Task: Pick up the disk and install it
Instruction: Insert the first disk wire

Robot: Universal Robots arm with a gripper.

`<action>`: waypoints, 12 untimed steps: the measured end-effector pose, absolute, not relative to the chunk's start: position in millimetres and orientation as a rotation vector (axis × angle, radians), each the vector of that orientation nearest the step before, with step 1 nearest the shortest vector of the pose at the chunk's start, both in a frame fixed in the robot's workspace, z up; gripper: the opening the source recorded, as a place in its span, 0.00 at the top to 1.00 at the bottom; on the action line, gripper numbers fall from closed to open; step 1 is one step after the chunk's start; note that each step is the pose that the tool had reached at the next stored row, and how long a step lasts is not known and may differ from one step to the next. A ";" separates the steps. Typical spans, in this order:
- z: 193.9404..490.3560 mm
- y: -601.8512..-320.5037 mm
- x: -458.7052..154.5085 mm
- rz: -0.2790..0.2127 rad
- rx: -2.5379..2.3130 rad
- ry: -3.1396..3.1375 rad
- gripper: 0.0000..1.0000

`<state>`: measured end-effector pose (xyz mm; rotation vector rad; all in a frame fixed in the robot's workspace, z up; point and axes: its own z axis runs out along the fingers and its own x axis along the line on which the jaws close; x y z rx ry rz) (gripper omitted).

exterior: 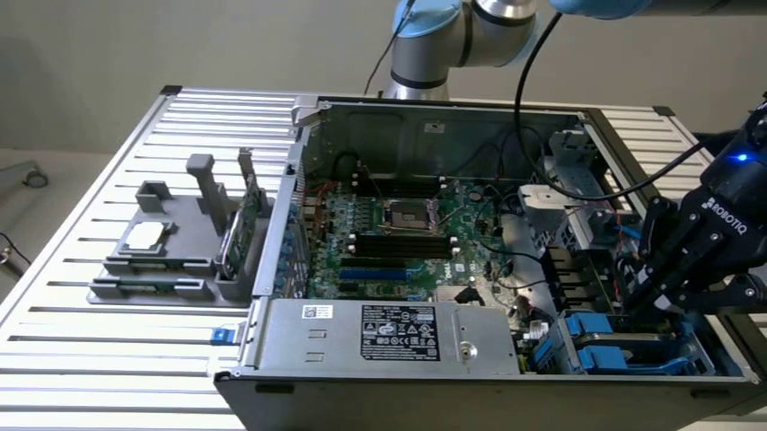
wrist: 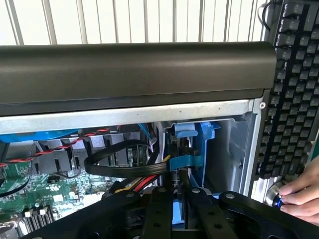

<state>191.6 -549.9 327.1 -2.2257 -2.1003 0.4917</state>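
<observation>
Item: black two-fingered gripper (exterior: pixel 656 301), clenched edge-on around the flat silver-grey disk in its blue plastic carrier (wrist: pixel 178 209), held upright over the blue drive bay (exterior: pixel 623 346) at the open grey computer case's (exterior: pixel 396 395) front corner. We judge it wants squaring to the bay's rails, then straight, gentle pressure, clear of the black ribbon cable (wrist: pixel 119 167).

"ROBOTIQ" reads in white on the black gripper (exterior: pixel 671 292) body. The power supply (exterior: pixel 383 334) label's print is illegible.

Hand (wrist: pixel 303 191) cut off by wrist-view edge; disk (exterior: pixel 623 346) mostly hidden behind gripper (exterior: pixel 656 301); label unreadable.
</observation>
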 end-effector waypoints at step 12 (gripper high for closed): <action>327.1 -549.9 191.6 0.498 -2.234 -2.094 0.83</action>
